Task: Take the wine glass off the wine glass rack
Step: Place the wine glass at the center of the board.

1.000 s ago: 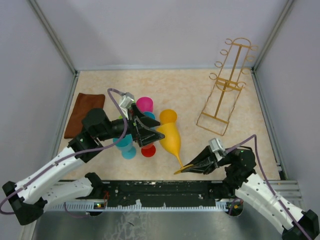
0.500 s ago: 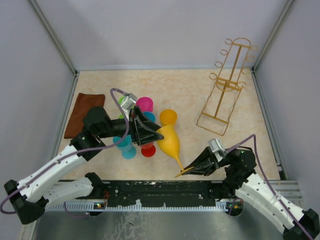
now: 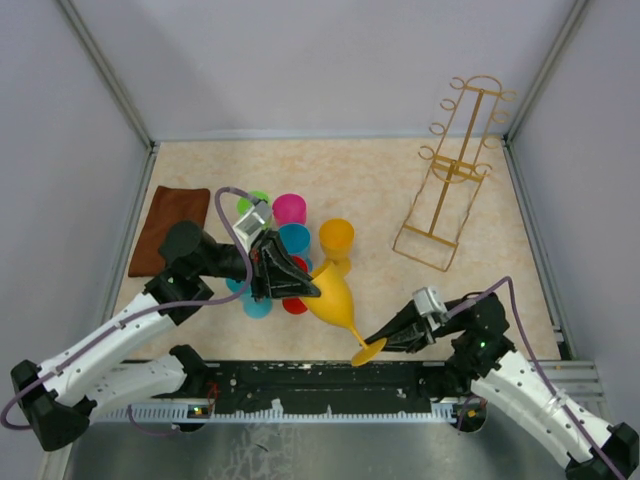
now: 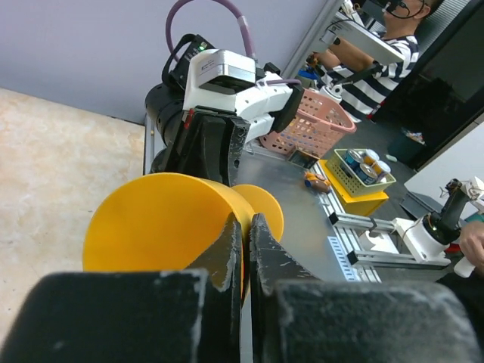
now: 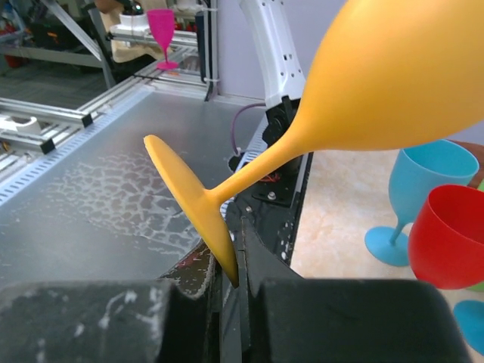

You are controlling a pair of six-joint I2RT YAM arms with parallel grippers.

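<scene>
The left gripper [image 4: 243,227] has its two black fingers closed almost together on the rim of an opaque yellow wine glass [image 3: 335,300], the thin wall of the bowl [image 4: 151,219] nipped between them. The right gripper [image 5: 233,261] has its fingers drawn tight on the edge of the same glass's round foot [image 5: 189,200], so the glass lies slanted in the air between the two grippers, bowl toward the left arm and foot toward the right. In the top view it hangs over the near part of the beige speckled table [image 3: 380,190], with the left gripper [image 3: 300,290] at its bowl and the right gripper [image 3: 375,340] at its foot. It is well apart from the tall golden-yellow wire wine glass rack [image 3: 452,172], which stands leaning at the far right corner. Just behind the held glass a second yellow glass [image 3: 337,238] stands upright, beside pink [image 3: 290,209], green [image 3: 252,205], blue [image 3: 293,238], red [image 3: 295,304] and teal [image 3: 257,306] glasses. A brown folded cloth [image 3: 165,225] lies at the table's left edge.
</scene>
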